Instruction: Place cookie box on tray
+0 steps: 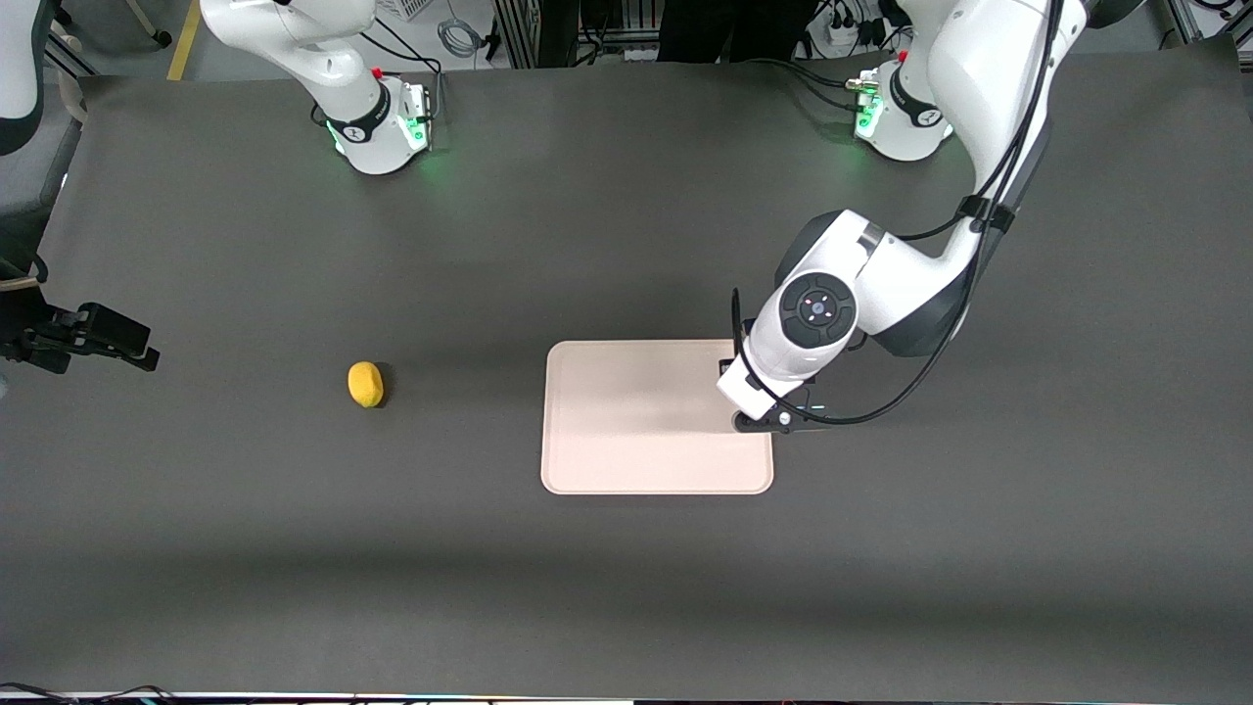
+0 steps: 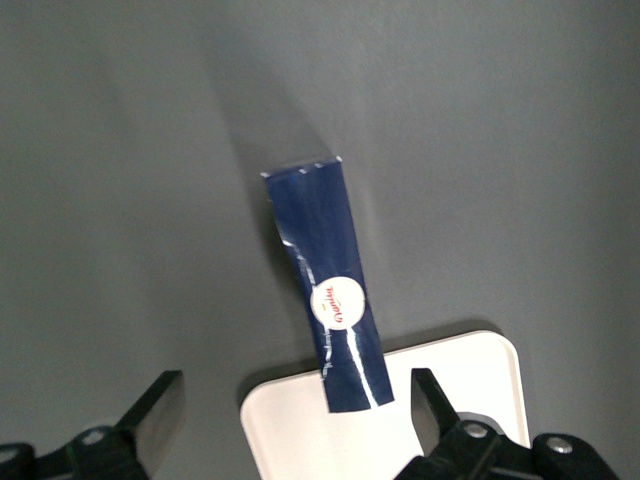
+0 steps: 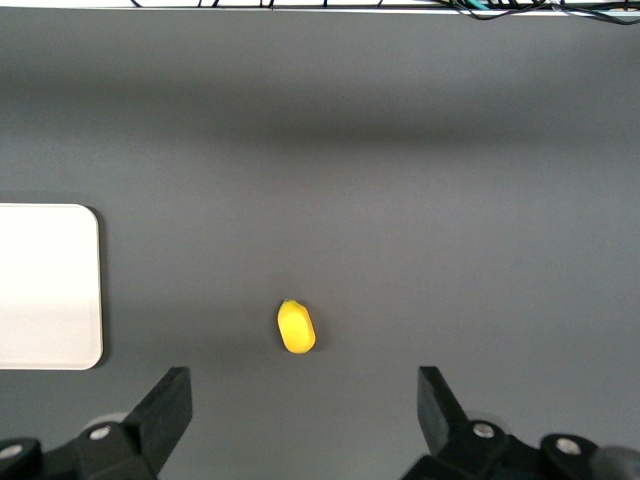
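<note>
My workplace: robotics lab. Dark-matted desk (image 1: 626,245), two arm bases (image 1: 377,132) bolted on it, cables (image 1: 460,34) and metal framing along its edge.

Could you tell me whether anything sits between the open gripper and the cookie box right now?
Nothing visible does. In the wrist view the gripper hangs open with the cookie box in plain sight between its fingers, one end lying over an edge of the tray, the rest on the table.

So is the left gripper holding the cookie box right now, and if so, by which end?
No, nothing is held. The gripper is open above the tray edge; the cookie box lies between the fingers' line, one end overlapping the tray's rim, untouched.
</note>
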Tool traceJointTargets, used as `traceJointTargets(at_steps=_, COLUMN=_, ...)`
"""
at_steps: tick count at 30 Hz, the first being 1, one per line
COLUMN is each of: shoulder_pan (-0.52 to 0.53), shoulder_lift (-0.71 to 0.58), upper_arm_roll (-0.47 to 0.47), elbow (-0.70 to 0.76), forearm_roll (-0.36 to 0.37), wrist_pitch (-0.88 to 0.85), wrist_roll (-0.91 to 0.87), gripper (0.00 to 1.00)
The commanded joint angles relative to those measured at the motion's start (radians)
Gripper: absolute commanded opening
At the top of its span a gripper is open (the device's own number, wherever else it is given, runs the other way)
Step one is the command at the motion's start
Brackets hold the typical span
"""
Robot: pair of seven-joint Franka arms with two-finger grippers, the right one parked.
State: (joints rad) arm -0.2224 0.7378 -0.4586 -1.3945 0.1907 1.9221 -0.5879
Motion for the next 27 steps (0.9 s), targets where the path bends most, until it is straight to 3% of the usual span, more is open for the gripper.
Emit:
traceJointTargets(at_steps=1, shoulder_pan=-0.011, shoulder_lift=0.0, upper_arm_roll=0.008, elbow=-0.026, forearm_roll=0.024, wrist_pitch=0.049, wrist_roll=0.007, gripper=0.28)
traceJointTargets(at_steps=5, shoulder_pan=-0.011, shoulder_lift=0.011, upper_arm_roll=0.011, elbow=-0.026, forearm_roll=0.024, wrist_pitch=0.058, wrist_roll=0.007, gripper=0.76)
traceJointTargets(at_steps=8, shoulder_pan=-0.009, shoulder_lift=0.015, upper_arm_roll=0.014, elbow=-0.024, forearm_roll=0.024, wrist_pitch=0.058, wrist_roll=0.008, gripper=0.99)
traceJointTargets(at_steps=18, shoulder_pan=0.006, shoulder_lift=-0.029, upper_arm_roll=0.044, elbow=-0.017, forearm_roll=0.021, wrist_pitch=0.014, wrist_roll=-0.013, gripper=1.0)
traceJointTargets(at_steps=27, shoulder_pan=0.116, shoulder_lift=-0.221, upper_arm_roll=0.061, elbow=-0.012, forearm_roll=0.0, wrist_pitch=-0.233, wrist_roll=0.005, gripper=1.0)
